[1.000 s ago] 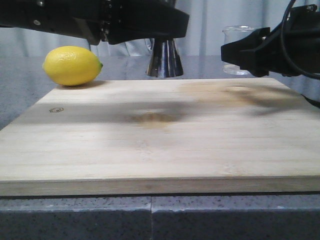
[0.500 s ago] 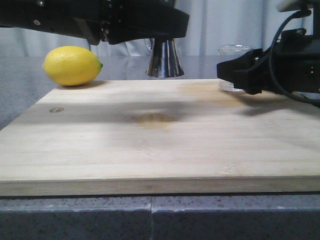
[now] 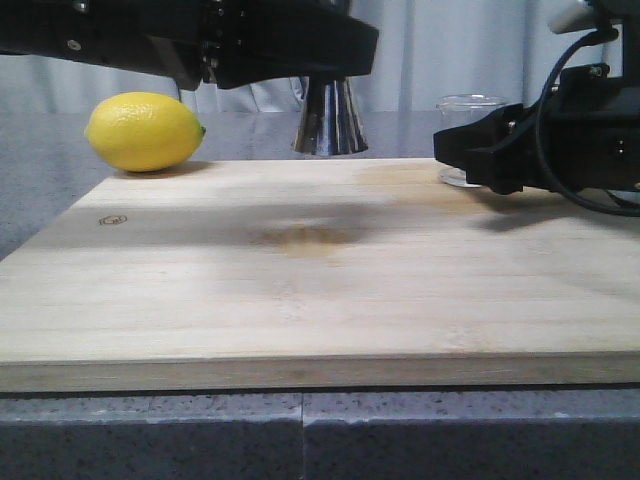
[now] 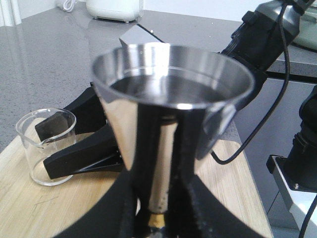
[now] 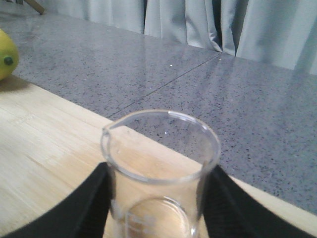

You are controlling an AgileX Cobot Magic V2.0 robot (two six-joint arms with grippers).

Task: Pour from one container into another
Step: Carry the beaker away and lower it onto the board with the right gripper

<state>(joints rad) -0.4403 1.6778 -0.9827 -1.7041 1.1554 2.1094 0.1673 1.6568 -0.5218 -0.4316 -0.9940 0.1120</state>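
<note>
Lowered since a second ago, the right hand (image 3: 455, 152) now rests the beaker (image 3: 470, 108) upright on the cutting board's (image 3: 300, 270) far right corner, fingers closed around it, apparently emptied. Left hand (image 4: 158, 218) grips the jigger (image 4: 171, 99) at its waist, upright so its liquid stays level.

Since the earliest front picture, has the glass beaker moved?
Yes. The glass beaker, between the right gripper fingers, has come down toward the wooden board.
</note>
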